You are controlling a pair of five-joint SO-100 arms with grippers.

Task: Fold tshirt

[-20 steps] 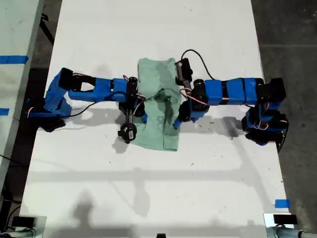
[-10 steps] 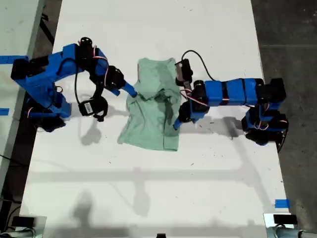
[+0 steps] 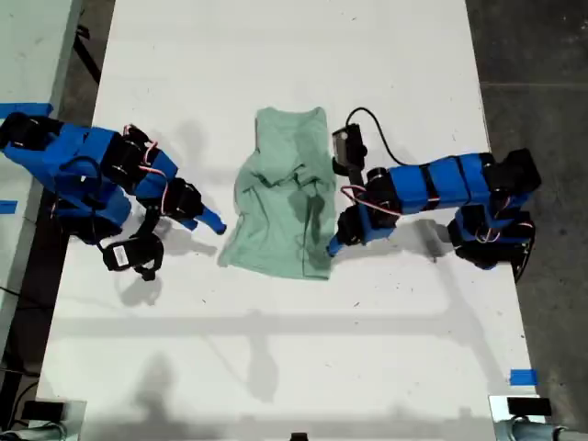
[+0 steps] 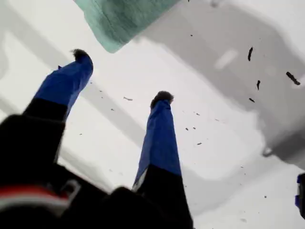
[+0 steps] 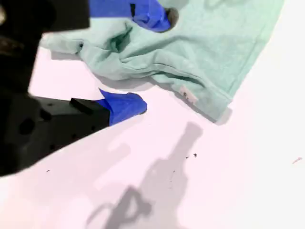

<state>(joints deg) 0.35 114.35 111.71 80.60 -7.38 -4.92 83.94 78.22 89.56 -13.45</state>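
Note:
The pale mint tshirt [image 3: 285, 202] lies rumpled and partly folded at the middle of the white table [image 3: 294, 349]. My first gripper [image 3: 209, 221] hovers open just off the shirt's lower corner on the exterior view's left, with nothing between its fingers [image 4: 159, 138]; that corner of the tshirt [image 4: 119, 19] shows beyond the tips. At the shirt's edge on the exterior view's right, my second gripper [image 3: 334, 244] is open. One finger [image 5: 152, 14] is over the tshirt [image 5: 205, 52] and the other is over the bare table beside its hem, near a tiny label [image 5: 185, 94].
Blue tape [image 3: 524, 377] marks the table near the exterior view's lower right. A second table with blue tape [image 3: 23, 110] stands at the exterior view's left. Dark floor [image 3: 542, 73] borders the exterior view's right. A black cable [image 3: 372, 124] loops above the second arm.
My first arm drew back off the shirt toward the exterior view's left, letting go. The shirt's lower corner spread outward. My second gripper slid a little down the shirt's edge.

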